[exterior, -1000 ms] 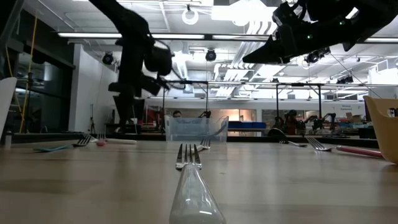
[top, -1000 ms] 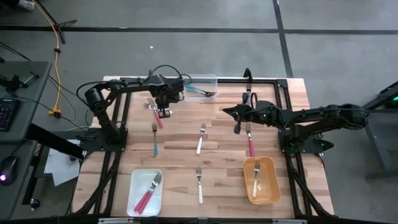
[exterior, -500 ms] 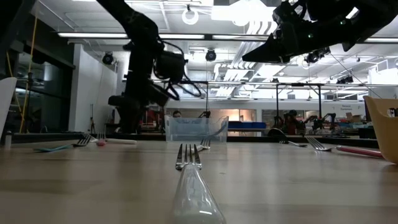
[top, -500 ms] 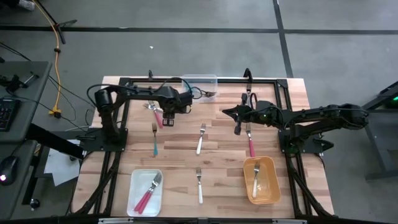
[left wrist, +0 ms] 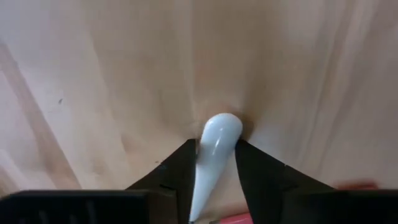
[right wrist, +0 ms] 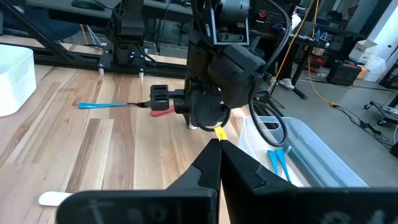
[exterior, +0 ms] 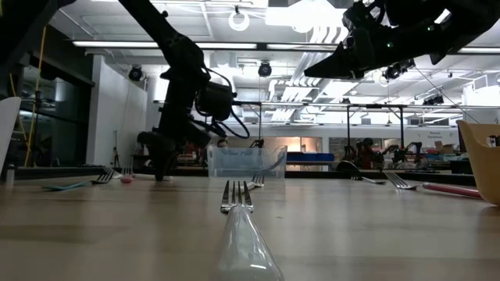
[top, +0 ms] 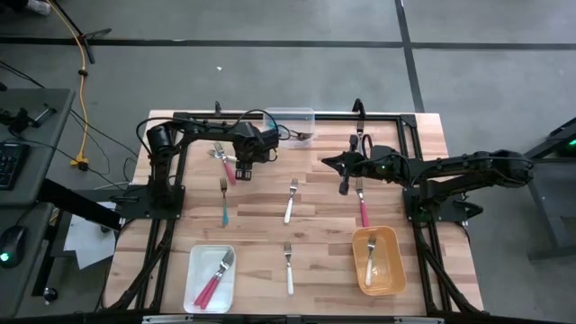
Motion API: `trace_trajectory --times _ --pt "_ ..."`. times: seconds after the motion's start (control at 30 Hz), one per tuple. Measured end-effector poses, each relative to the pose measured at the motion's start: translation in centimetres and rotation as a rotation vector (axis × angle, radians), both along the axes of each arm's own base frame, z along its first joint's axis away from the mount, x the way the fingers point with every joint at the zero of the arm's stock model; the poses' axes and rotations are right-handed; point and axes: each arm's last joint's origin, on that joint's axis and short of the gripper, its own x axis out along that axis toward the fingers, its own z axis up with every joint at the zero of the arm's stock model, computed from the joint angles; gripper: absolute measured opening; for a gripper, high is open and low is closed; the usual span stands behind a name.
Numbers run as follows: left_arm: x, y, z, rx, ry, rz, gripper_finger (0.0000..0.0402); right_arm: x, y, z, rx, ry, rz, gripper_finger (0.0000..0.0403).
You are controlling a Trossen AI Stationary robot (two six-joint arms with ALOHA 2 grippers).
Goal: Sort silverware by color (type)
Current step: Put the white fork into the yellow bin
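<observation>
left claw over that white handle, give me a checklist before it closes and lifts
1. White fork handle sits between the left claw fingers: ok.
2. Claw is down at the table, near the pink fork: ok.
3. Claw is firmly closed on the handle: cannot tell.
4. Pink fork is clear of the fingers: cannot tell, a pink edge shows beside them.
5. Right claw is shut and parked away over the table's right half: ok.
6. Orange bin holding a white fork has room: ok.

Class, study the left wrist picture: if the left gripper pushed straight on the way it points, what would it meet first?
Probably the wooden table: the left gripper points down at it, its fingers either side of a white fork handle.
</observation>
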Motion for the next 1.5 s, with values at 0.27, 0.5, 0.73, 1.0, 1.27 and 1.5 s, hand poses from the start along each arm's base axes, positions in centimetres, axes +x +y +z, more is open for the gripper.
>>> trace_trajectory --times 0.27,0.5,0.73,1.0,1.27,1.5 --pt "0.3 -0.6 -0.2 -0.025 0.012 -0.083 0.0048 0.0 0.0 0.0 0.000 0.000 0.000 0.0000" --pt "0.3 -0.8 1.1 0.002 -0.051 -0.082 0.0048 0.0 0.0 -0.1 0.010 0.013 0.000 0.0000" --pt "0.5 -1.2 3.0 -0.031 -0.169 -0.044 0.0001 -0.2 1.1 -1.3 0.140 0.067 0.014 0.0000" --pt "0.5 -1.6 4.8 -0.042 -0.270 -0.010 0.0003 1.1 2.8 -3.3 0.196 0.097 -0.023 0.0011" --pt "0.9 -2.2 4.9 -0.007 -0.282 0.019 0.0005 3.1 3.7 -6.1 0.214 0.095 -0.037 0.0080" --pt "0.9 -2.6 5.1 -0.029 -0.280 0.023 0.0073 3.4 3.8 -6.8 0.211 0.109 -0.036 0.0113"
